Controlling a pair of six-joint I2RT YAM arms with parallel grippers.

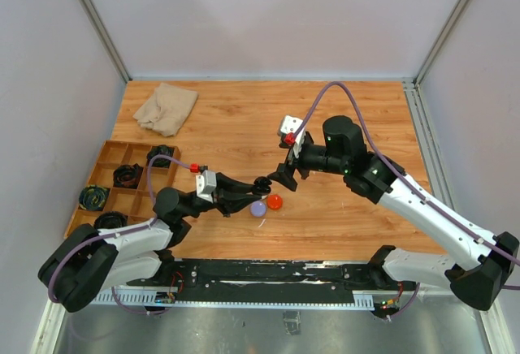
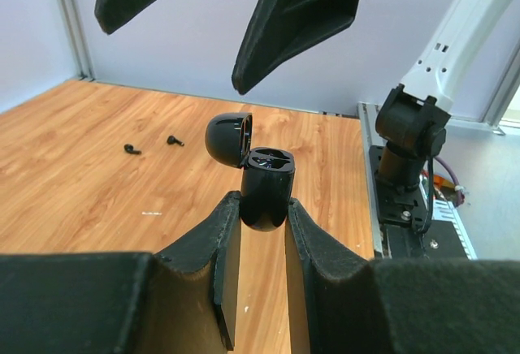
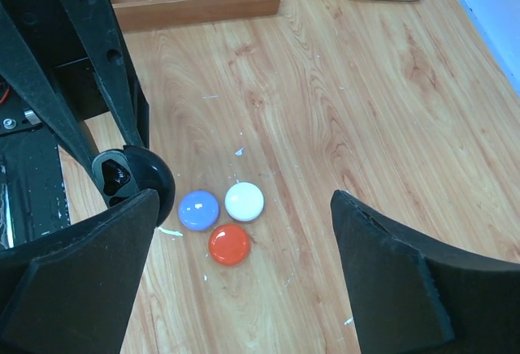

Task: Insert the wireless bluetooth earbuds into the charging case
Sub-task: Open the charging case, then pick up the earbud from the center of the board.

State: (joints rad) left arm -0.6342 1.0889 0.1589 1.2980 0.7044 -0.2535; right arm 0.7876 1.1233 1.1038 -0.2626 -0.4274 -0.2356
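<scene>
Nearest my bases, my left end effector is clamped on the lower body of the black charging case, one finger on each side. The charging case stands upright in that grip, lifted clear of the bench, and its rounded lid is swung open and tips back to one side. I cannot tell whether anything sits in its wells.

On the bench below and just beside the held case lie three round pucks in a tight cluster: a lilac puck, a white puck and a red puck. They touch one another.

Just beyond and above the case hangs my right end effector. Its jaws stand wide apart with nothing between them, and its fingers point mostly sideways, to the left, toward the open case without touching it.

Farther out, my left wrist view shows two of the wireless bluetooth earbuds lying on the bare wood. Both are small and black. They are near each other but apart, and well away from the case. I see no other colours of bud from here.

To my left, a wooden tray with several compartments sits along the bench edge, and dark coiled cables lie in some of them. At the far left corner rests a crumpled beige cloth.
</scene>
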